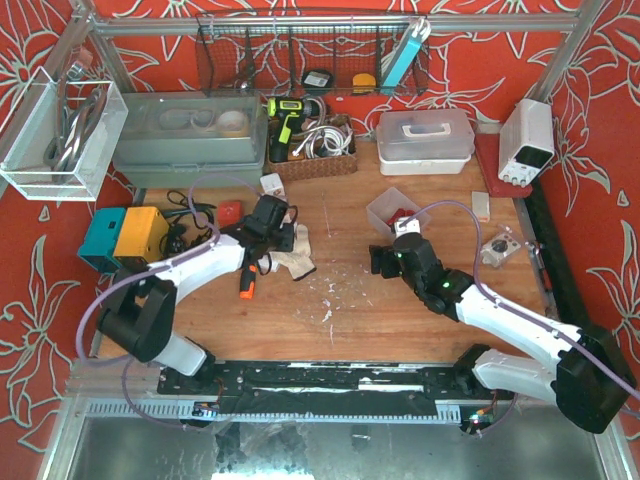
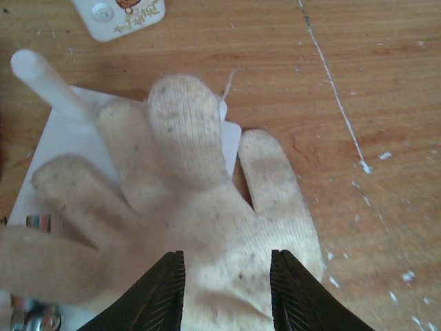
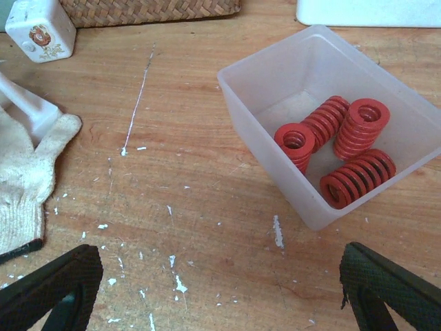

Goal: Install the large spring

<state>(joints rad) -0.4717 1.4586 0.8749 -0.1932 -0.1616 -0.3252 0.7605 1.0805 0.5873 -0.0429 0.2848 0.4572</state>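
Several red coil springs (image 3: pixel 344 141) lie in a translucent plastic tub (image 3: pixel 265 103), which also shows in the top view (image 1: pixel 385 212). My right gripper (image 3: pixel 220 283) is open wide and empty, low over bare wood just in front of and left of the tub; in the top view it is at mid table (image 1: pixel 385 260). My left gripper (image 2: pixel 227 286) is partly shut, its jaws either side of a dirty white knit glove (image 2: pixel 193 207) lying on a white sheet. In the top view the left gripper (image 1: pixel 283 237) is over the glove (image 1: pixel 298 260).
A small metal part on a clear bag (image 1: pixel 497 246) lies right of the tub. An orange-handled tool (image 1: pixel 246 281) lies by the left arm. A wicker basket (image 1: pixel 310 150), grey bin (image 1: pixel 190 135), white lidded box (image 1: pixel 424 140) and power supply (image 1: pixel 525 140) line the back.
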